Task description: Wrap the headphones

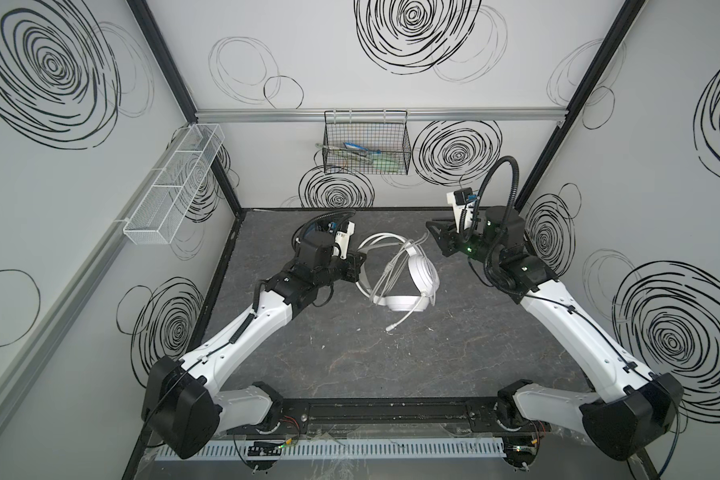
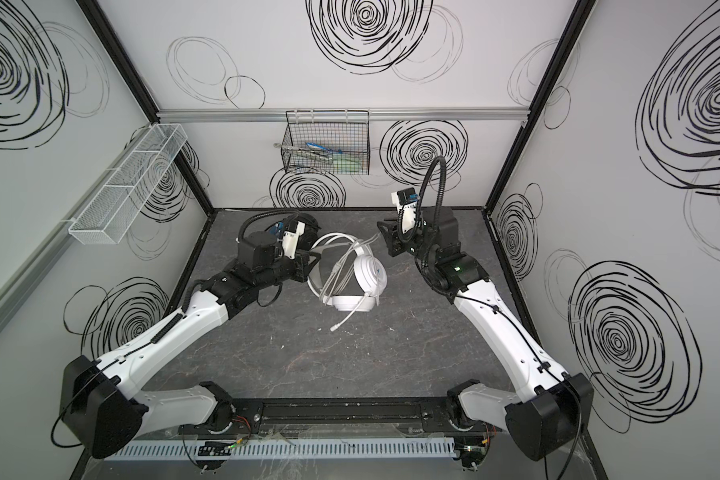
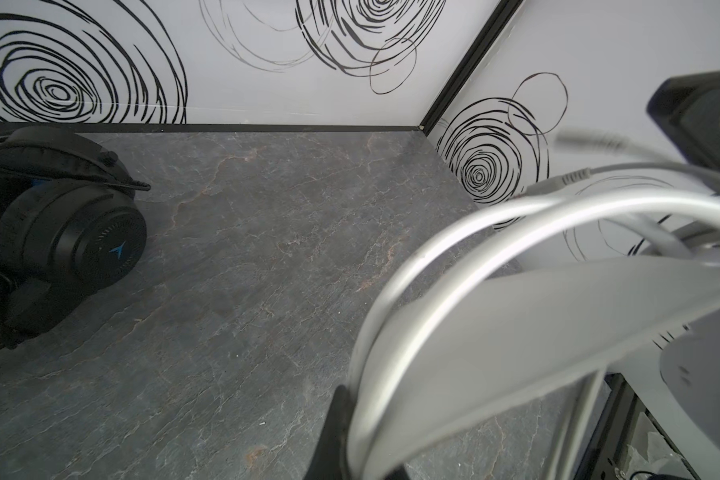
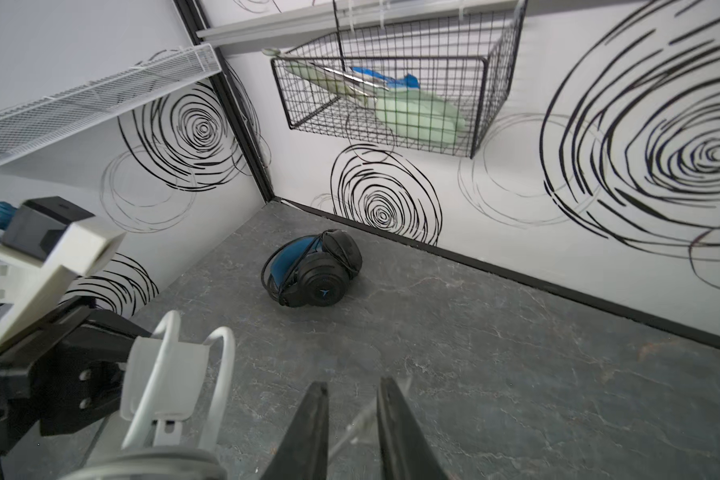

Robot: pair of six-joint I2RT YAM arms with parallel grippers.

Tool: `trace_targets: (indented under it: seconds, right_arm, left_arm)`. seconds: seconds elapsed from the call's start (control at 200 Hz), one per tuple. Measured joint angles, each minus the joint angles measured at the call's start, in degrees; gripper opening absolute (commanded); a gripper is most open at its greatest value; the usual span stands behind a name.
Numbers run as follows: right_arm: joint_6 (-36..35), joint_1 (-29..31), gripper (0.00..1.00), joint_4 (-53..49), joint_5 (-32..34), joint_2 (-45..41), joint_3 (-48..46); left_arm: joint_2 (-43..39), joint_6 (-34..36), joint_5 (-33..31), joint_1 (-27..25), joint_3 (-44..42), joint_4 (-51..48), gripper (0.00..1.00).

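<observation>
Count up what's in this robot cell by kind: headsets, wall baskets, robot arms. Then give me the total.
Headsets: 2 (white headset, black headset)
Wall baskets: 2 (black wire basket, white mesh basket)
Robot arms: 2 (left arm, right arm)
Total: 6

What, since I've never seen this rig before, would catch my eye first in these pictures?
The white headset hangs in the air above the dark table with its white cable draped loosely across it, and the left gripper is shut on its headband. The black headset, with blue accents, sits at the back of the table, apart from both arms.
</observation>
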Motion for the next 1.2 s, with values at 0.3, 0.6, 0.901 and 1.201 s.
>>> trace_targets:
  seconds: [0.3, 0.6, 0.901, 1.201]
  right_arm:
    - [2.69, -0.57, 0.58, 0.92, 3.08, 4.52, -4.48]
    - [-1.14, -1.75, 0.88, -2.01, 15.13, 4.52, -3.89]
    - [-5.92, -0.94, 0.97, -3.82, 26.32, 1.55, -0.92]
    - [-6.47, 0.31, 0.97, -4.04, 28.26, 0.11, -1.75]
  left_arm:
    - [3.58, -1.53, -3.98, -0.02, 1.57, -7.08, 0.0]
    - [9.38, -4.46, -9.94, -0.2, 5.88, -13.57, 0.0]
    - [23.02, -9.81, -18.08, -0.66, 16.44, -14.71, 0.0]
    - [43.58, -14.84, -25.03, -1.09, 38.73, -17.0, 0.0]
